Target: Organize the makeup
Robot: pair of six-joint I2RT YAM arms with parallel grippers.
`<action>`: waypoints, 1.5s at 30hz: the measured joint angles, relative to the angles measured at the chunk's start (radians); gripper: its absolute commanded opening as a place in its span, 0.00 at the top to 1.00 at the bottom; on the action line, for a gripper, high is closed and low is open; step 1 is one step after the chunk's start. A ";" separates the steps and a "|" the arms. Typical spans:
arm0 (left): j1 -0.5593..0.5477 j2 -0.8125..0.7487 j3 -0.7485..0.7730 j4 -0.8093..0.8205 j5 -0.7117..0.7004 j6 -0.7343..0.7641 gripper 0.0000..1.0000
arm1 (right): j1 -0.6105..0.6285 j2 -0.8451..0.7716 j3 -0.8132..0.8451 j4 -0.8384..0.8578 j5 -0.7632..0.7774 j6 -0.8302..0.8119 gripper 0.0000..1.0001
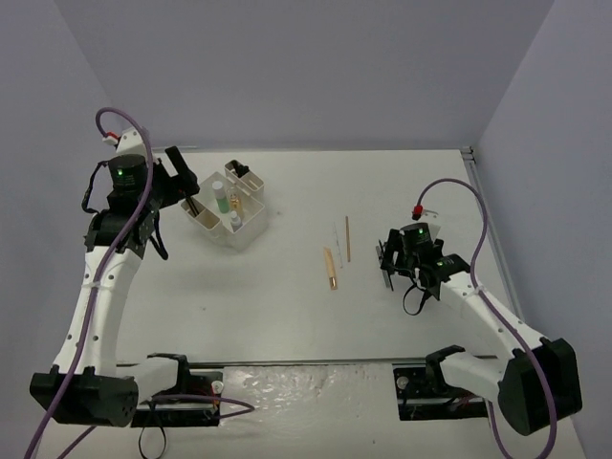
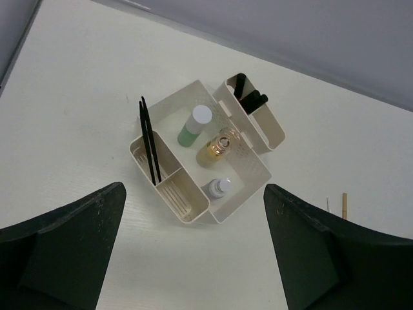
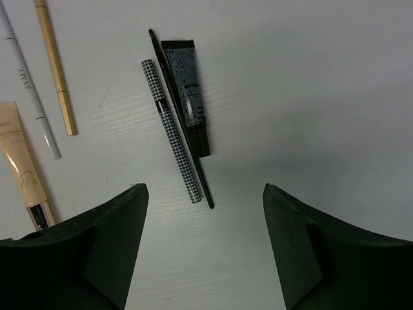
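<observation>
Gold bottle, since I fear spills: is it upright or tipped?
Upright: the gold bottle stands cap-up in the middle compartment of the white box.

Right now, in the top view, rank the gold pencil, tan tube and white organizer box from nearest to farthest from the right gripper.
From the right gripper:
1. gold pencil, just to its left.
2. tan tube, slightly farther left, beside the pencil.
3. white organizer box, far off at the back left of the table.
</observation>
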 measured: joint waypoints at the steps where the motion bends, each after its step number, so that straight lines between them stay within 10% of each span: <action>1: 0.000 -0.028 -0.014 -0.012 0.019 0.003 0.14 | -0.002 0.029 0.000 -0.001 -0.013 0.002 0.41; 18: 0.000 -0.293 -0.330 -0.078 0.135 0.042 0.14 | -0.014 0.283 0.000 0.003 -0.056 0.010 0.75; 45: 0.000 -0.307 -0.330 -0.078 0.148 0.042 0.14 | 0.002 0.359 0.015 0.042 -0.077 0.007 0.84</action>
